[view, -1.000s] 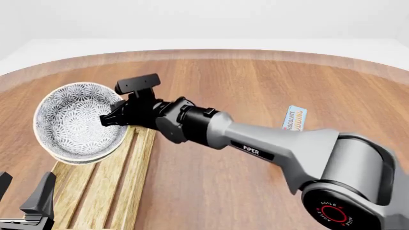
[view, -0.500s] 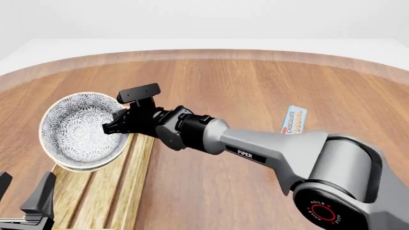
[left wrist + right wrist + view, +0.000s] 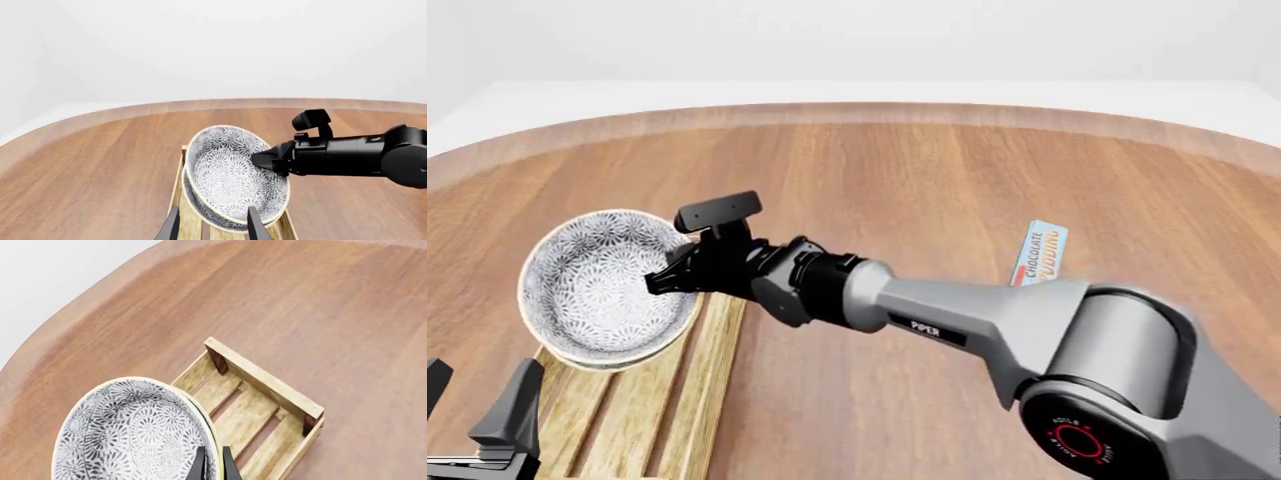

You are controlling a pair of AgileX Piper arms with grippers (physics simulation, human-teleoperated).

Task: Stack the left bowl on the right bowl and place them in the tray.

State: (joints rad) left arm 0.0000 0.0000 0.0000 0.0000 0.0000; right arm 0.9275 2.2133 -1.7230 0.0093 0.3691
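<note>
**Stacked bowls held tilted over the crate**

While the right arm's black gripper (image 3: pixel 667 277) pinches the near-side rim of two nested white bowls with a grey floral pattern (image 3: pixel 601 285), the pair hangs tilted above the far end of the long pale-wood slatted tray (image 3: pixel 654 400), seen from the front camera. Its fingers are clamped on the rim, one inside the upper bowl and one outside. On the round wooden table (image 3: pixel 961 180), just beyond the arm, a blue chocolate pudding box (image 3: pixel 1041 252) stands on edge.

From the left wrist camera, both bowls show as separate rims, the upper bowl (image 3: pixel 237 170) seated in the lower one (image 3: pixel 200 207), with the right gripper (image 3: pixel 267 161) reaching in from the side. That same camera shows the left gripper (image 3: pixel 210 227) with its two dark fingers spread apart and holding nothing, low near the tray's near end.

Only the right wrist camera reveals the tray's raised end frame (image 3: pixel 263 377) and its slats beyond the bowls' rim
</note>
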